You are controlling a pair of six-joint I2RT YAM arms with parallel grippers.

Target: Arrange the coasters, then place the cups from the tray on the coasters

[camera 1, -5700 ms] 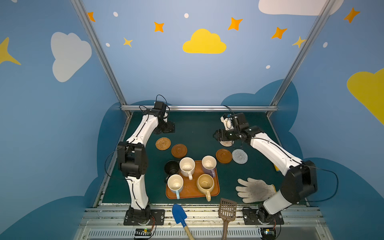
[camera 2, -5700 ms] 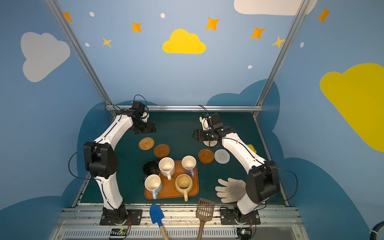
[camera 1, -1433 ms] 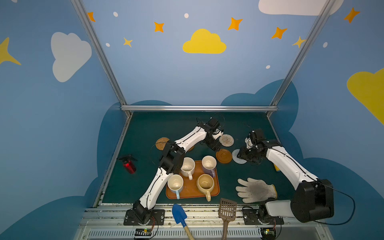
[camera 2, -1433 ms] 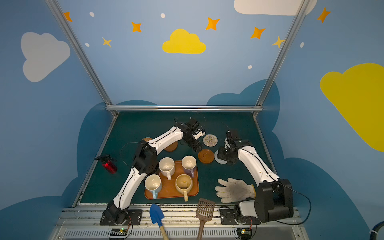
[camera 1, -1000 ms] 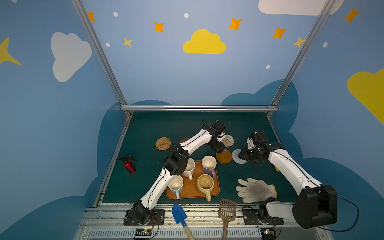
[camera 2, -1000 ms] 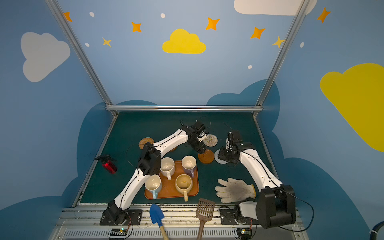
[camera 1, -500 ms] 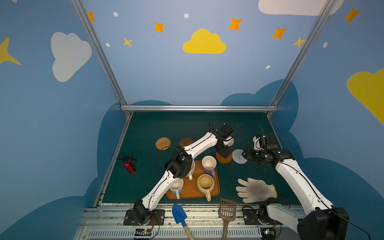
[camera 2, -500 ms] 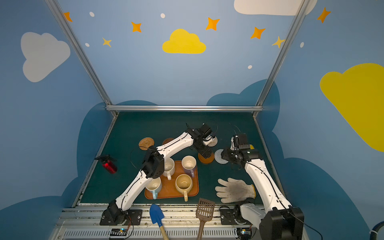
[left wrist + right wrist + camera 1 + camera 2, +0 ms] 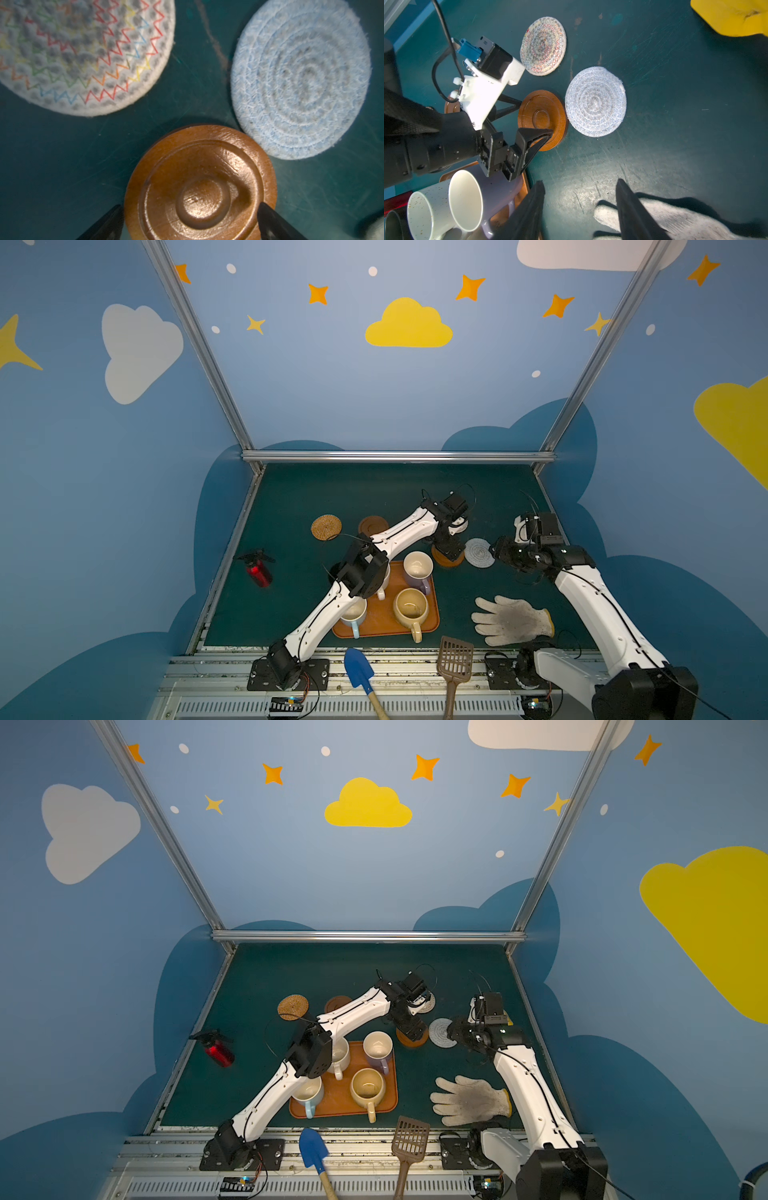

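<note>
Clutter along the near edge: blue scoop [image 9: 358, 672], brown slotted spatula [image 9: 455, 657], white work glove [image 9: 511, 620] at 4 o'clock of the tray [image 9: 430, 624]. Tray holds five mugs; left arm's elbow overhangs the speckled white one [image 9: 340, 1052]. Red bottle [image 9: 258, 572] lies at 9 o'clock, well clear. Left hand [image 9: 529, 120] released, fingers straddling the wooden coaster [image 9: 200, 185]. Grey-white rope coaster [image 9: 595, 101] touches it at 3 o'clock. Right hand [image 9: 580, 209] empty, fingers parted, just beside that rope coaster over the tabletop. Cream rope coaster [image 9: 543, 45], second wooden coaster [image 9: 372, 526] and rattan coaster [image 9: 326, 526] farther back.
</note>
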